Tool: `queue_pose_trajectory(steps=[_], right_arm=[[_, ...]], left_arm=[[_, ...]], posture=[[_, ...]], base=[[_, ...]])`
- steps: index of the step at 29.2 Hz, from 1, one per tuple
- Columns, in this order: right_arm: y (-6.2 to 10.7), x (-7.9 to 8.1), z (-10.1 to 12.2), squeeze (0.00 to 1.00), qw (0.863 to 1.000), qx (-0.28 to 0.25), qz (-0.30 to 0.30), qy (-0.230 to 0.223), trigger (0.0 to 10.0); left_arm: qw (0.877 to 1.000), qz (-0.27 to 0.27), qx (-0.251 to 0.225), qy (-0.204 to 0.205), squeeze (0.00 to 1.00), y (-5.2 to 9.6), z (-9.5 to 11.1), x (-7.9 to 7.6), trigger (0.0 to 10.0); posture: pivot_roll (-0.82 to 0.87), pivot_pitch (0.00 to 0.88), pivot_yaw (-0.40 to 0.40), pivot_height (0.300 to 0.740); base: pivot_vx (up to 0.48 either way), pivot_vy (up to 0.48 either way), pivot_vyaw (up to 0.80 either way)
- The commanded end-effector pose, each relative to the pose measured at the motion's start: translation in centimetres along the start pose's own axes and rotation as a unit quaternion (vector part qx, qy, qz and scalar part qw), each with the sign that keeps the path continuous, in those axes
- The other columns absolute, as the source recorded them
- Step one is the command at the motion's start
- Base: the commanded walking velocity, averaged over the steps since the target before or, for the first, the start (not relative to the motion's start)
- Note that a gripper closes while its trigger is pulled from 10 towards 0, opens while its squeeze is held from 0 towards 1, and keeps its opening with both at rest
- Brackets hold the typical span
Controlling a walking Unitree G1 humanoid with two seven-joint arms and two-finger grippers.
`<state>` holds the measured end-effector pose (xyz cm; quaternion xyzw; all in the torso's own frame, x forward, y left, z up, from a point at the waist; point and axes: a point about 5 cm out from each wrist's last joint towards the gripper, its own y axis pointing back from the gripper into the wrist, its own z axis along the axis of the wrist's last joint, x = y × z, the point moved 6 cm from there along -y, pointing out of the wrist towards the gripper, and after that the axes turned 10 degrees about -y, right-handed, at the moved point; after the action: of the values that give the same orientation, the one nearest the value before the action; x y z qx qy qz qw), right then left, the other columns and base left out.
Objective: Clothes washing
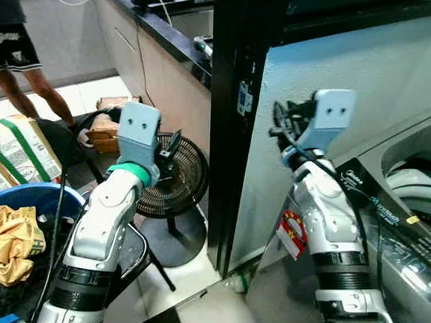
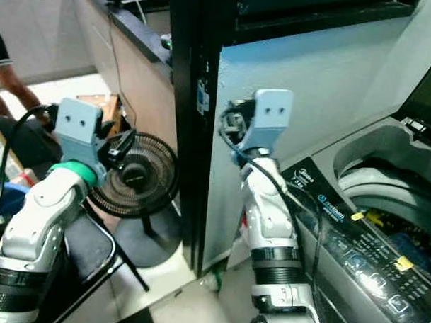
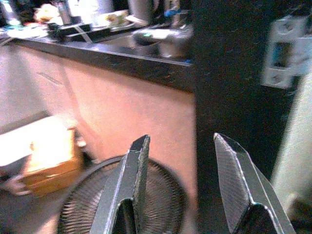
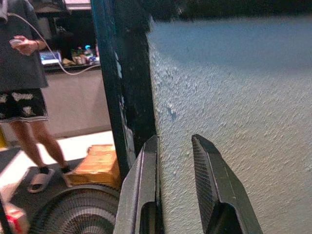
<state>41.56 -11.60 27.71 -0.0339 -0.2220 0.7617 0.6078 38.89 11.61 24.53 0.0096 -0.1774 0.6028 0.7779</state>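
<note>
A top-loading washing machine (image 2: 340, 240) stands at the right with its lid up and its drum opening (image 2: 384, 196) showing. At the lower left, yellow clothes (image 1: 11, 243) lie in a blue basket (image 1: 41, 193). My left gripper (image 3: 181, 139) is raised in front of a black fan and is open, with nothing between its fingers. My right gripper (image 4: 175, 138) is raised close to the white textured wall (image 4: 234, 107) beside the machine. It is open by a narrow gap and holds nothing.
A black standing fan (image 1: 174, 176) sits on the floor by a dark door frame (image 1: 227, 133). A person (image 1: 14, 48) stands at the back left near a cardboard box (image 1: 107, 129) and a printed bag (image 1: 14, 147). A counter (image 1: 163, 32) runs along the back.
</note>
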Motion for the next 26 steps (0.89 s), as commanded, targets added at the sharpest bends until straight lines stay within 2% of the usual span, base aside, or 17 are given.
queue_pose_trajectory(steps=[1, 6, 13, 17, 26], right_arm=[[0.0, -0.1, -0.4, 0.0, 1.0, 0.008, -0.004, -0.005, 10.0], [0.0, -0.2, -0.5, 0.0, 1.0, 0.009, -0.004, -0.005, 10.0], [-0.3, 0.1, -0.3, 0.0, 1.0, 0.009, 0.004, -0.004, 10.0], [-0.8, 0.3, -0.1, 0.0, 1.0, 0.007, 0.012, -0.001, 10.0], [-1.3, 0.5, 0.2, 0.0, 1.0, 0.005, 0.019, 0.001, 10.0]], left_arm=[[1.0, 0.001, 0.017, 0.011, 0.0, 0.2, -0.8, 0.1, 10.0], [0.999, 0.005, 0.03, 0.015, 0.0, 0.4, -1.6, 0.1, 10.0], [0.999, 0.025, 0.032, 0.02, 0.0, 0.3, -1.5, 0.8, 10.0], [0.998, 0.048, 0.029, 0.006, 0.0, 0.5, -1.3, 1.7, 10.0], [0.998, 0.057, 0.031, 0.012, 0.0, 0.9, -1.4, 2.1, 10.0]], posture=[[0.11, 0.0, 0.041, 0.74], [0.11, 0.0, 0.037, 0.74], [0.11, 0.0, 0.029, 0.74], [0.12, 0.0, 0.012, 0.74], [0.13, 0.0, -0.004, 0.74]], base=[[0.0, 0.0, 0.8], [0.0, 0.0, 0.8], [0.0, 0.0, 0.8], [0.0, 0.0, 0.8], [0.0, 0.0, 0.8]])
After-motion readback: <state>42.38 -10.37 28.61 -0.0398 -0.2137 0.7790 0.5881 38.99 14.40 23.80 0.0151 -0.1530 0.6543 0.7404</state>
